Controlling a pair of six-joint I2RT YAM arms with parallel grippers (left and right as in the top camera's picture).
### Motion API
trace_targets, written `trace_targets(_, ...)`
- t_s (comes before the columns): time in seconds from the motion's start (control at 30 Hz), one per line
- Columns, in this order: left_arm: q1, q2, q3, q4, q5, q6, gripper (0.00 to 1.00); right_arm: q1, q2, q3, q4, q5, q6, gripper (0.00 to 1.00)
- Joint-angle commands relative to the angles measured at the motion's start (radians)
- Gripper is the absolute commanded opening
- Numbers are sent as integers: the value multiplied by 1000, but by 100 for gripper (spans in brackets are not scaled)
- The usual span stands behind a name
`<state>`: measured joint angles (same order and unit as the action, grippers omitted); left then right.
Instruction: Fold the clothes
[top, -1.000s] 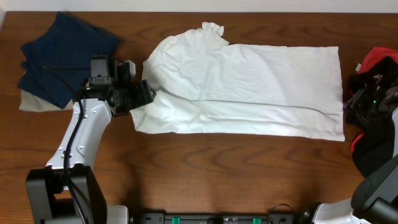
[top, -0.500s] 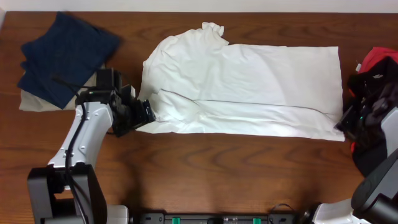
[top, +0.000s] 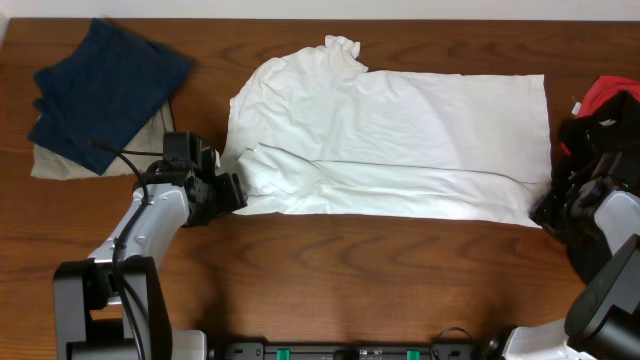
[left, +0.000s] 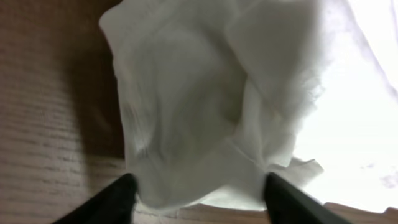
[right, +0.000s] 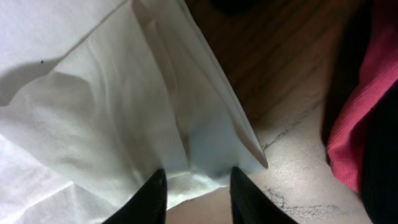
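Observation:
The white T-shirt (top: 400, 130) lies plain side up across the table, folded lengthwise, with its collar end at the left. My left gripper (top: 228, 190) is at the shirt's front left corner. In the left wrist view its fingers (left: 202, 196) are wide open with bunched white cloth (left: 205, 93) between them. My right gripper (top: 548, 208) is at the shirt's front right corner. In the right wrist view its fingers (right: 196, 193) are open and straddle the layered hem corner (right: 93, 112). No lettering shows.
A navy blue folded garment (top: 105, 90) lies on a beige folded garment (top: 50, 165) at the back left. A red and black cloth pile (top: 605, 100) sits at the right edge, close to my right arm; it also shows in the right wrist view (right: 364, 118).
My left gripper moved toward the front along the shirt's left edge to its front corner. My right gripper moved from the right edge in to the front right corner.

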<state>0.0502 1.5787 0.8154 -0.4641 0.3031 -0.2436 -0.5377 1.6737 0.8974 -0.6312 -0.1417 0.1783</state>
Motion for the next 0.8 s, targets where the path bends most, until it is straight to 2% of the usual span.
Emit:
trace_targets(0.0,-1,4,-9,5,-48,2,58,8,-3,-8,8,3,0,30)
trace_targets(0.1,-1,4,-9,2,-54,2,45,8,-3,-10,6,4,0,28)
trace_targets(0.2,-1,4,-11,-4,-54,2,38,8,-3,-11,3,16,1,26)
trace_targets(0.4,-1,4,-21,-1,-54,2,38,8,-3,-11,-37,131,57,26)
trace_targets(0.53,-1,4,-45,24,-55,2,38,8,-3,-16,-7,156,84,32)
trace_targets(0.77,-1,4,-64,79,-54,2,50,8,-3,-16,51,87,87,36)
